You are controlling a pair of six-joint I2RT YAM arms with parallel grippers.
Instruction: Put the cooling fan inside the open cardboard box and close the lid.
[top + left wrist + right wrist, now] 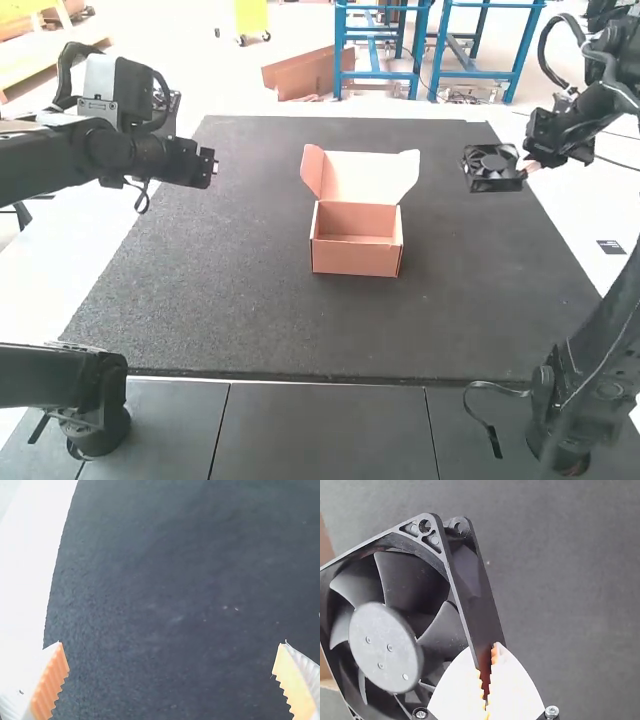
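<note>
Fan (pixel 492 167) clamped by its frame in right gripper (pixel 489 670), upper right, open box (pixel 357 238) at centre, left gripper (pixel 170 647) wide over mat (pixel 200 280)

high: mat (pixel 250 250) being overlooked from above and behind, facing forward-down, far | left wrist: same mat being viewed downward, nearer | right wrist: cooling fan (pixel 385 645) being framed closest, mat behind
</note>
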